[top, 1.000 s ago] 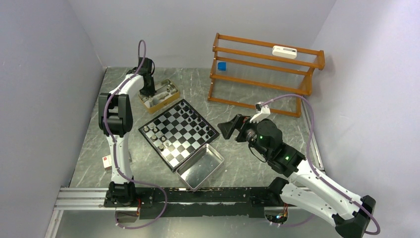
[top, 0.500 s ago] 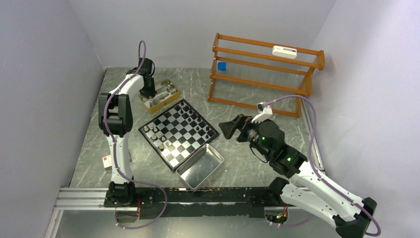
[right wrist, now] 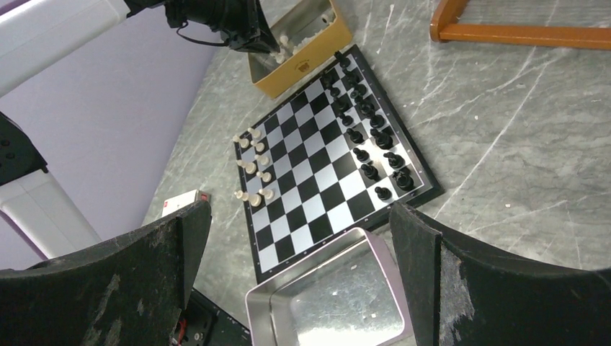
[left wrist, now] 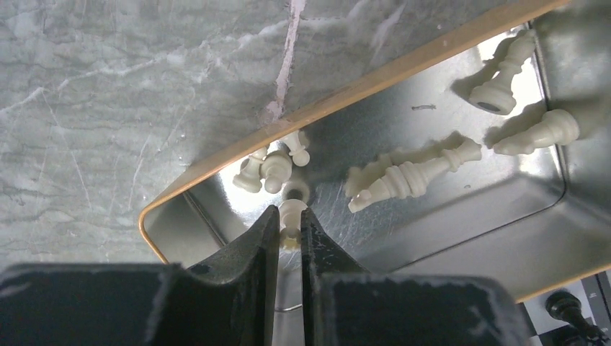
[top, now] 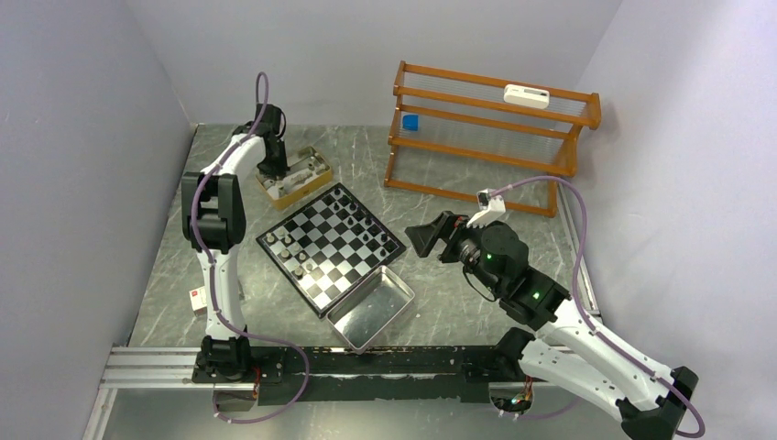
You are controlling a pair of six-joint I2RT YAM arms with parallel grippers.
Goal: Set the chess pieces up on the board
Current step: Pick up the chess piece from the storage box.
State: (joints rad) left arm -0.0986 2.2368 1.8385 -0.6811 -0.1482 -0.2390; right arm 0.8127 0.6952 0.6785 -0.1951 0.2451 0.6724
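Note:
My left gripper [left wrist: 290, 213] is down inside the gold-coloured box [left wrist: 346, 97] and shut on a small cream chess piece [left wrist: 291, 225], pinched between its fingertips. More cream pieces lie loose in the box: a cluster [left wrist: 270, 166] just ahead and longer ones [left wrist: 411, 173] to the right. The board [top: 330, 246] has black pieces [right wrist: 367, 137] along its far-right side and several cream pieces [right wrist: 253, 169] on its left side. My right gripper [top: 426, 240] hovers right of the board, open and empty.
A shiny metal tray [top: 371, 309] sits empty against the board's near corner. A wooden rack [top: 486, 137] stands at the back right. A small white-and-red box [top: 198, 298] lies near the left arm's base. Purple walls close in the left and right sides.
The right arm has drifted slightly to the right, its gripper still open. The left gripper stays in the gold box with hardly any visible movement.

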